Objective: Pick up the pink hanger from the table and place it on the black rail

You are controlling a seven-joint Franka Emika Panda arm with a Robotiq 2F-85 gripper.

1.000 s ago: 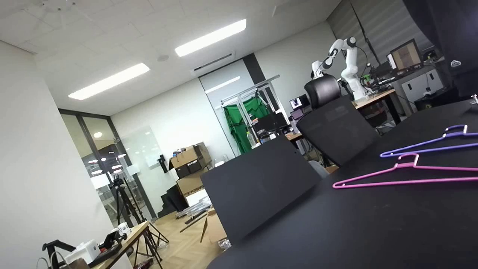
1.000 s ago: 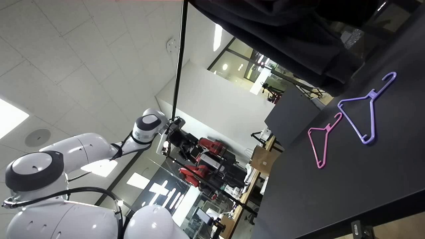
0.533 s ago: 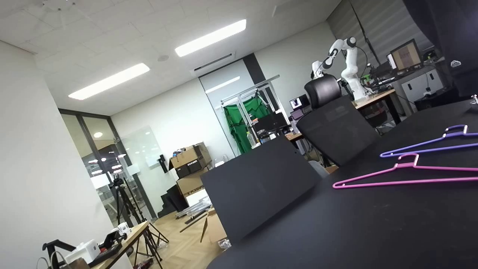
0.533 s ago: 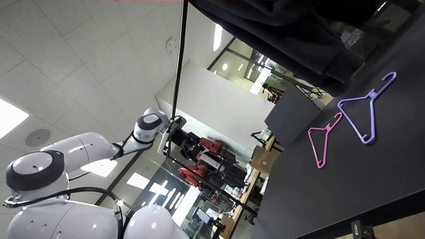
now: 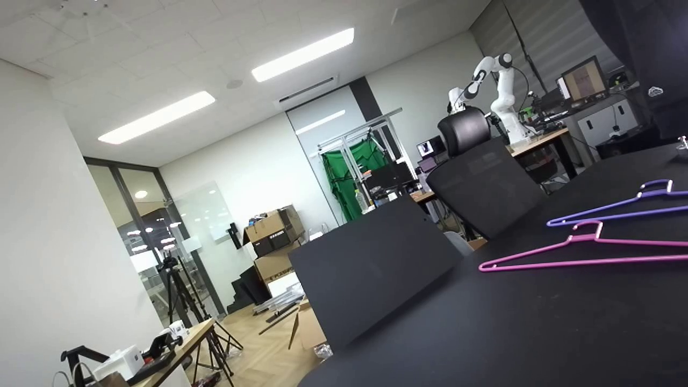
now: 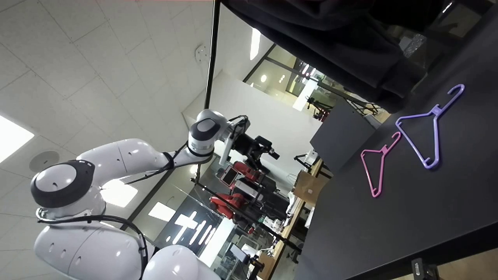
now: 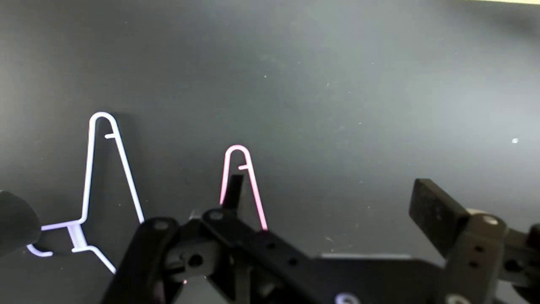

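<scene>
With pincer (image 7: 330,188) spread, probably needed centring over the pink hanger (image 6: 384,149) near the desk's (image 6: 412,217) left edge in an exterior view, then lowering slowly.

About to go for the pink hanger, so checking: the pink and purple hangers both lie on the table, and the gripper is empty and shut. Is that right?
Not quite: the gripper is open, not shut; the wrist view shows its fingers well apart. The rest holds: it is empty, and the pink hanger and purple hanger both lie on the table.
</scene>
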